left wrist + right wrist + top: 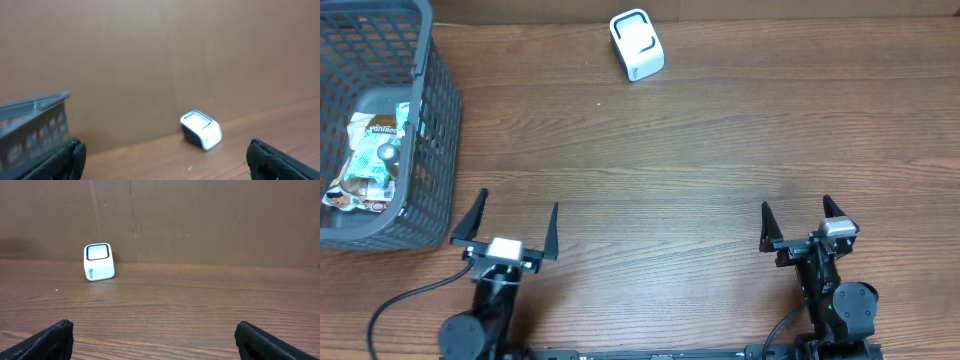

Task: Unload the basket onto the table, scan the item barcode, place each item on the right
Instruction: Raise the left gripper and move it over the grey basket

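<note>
Wood-grain tabletop (700, 150) bears a boxy white scanner (637, 44) and a grey mesh basket (435, 110) holding crinkly packets (365, 165). The left claw (519, 203) and right claw (796, 203) gape wide, empty.

Nothing clear enough to read. Tiny dark marks on white scanner (99, 262), upper left; blurry print on snack packet (368, 165), far left.

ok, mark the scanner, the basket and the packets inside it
scanner (637, 45), overhead view, on its white top face.
basket (438, 150), overhead view, on its mesh side wall.
packets (368, 165), overhead view, on the middle of the wrapper.
</note>
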`<state>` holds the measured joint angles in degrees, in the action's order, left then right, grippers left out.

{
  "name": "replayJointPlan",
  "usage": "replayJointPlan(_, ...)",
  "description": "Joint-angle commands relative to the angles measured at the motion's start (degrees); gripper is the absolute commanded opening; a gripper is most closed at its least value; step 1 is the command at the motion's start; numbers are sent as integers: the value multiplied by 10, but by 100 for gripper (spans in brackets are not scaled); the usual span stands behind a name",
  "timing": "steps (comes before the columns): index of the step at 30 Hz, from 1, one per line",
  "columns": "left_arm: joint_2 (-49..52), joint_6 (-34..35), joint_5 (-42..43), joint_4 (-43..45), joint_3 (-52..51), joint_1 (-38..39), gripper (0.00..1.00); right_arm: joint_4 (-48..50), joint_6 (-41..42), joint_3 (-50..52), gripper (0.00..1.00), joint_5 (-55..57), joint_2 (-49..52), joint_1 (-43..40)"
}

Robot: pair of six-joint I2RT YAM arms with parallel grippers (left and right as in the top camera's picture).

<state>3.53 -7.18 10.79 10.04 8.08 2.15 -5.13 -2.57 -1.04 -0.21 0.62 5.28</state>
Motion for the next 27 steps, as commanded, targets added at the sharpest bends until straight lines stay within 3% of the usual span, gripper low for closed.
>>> replayJointPlan(1, -2, 27, 59, -46, 106, 1, 100, 3, 2, 6, 100, -5, -5, -2)
replayJointPlan(10, 66, 27, 101, -283, 382, 1, 100, 3, 2, 6, 100, -5, -5, -2)
replayJointPlan(14, 146, 27, 144, -374, 501, 1, 100, 3, 2, 6, 100, -5, -5, -2)
replayJointPlan(21, 313, 25, 148, -562, 676, 1, 99, 3, 2, 6, 100, -5, -5, -2)
replayJointPlan(27, 455, 25, 172, -686, 772, 1, 99, 3, 2, 6, 100, -5, -5, -2)
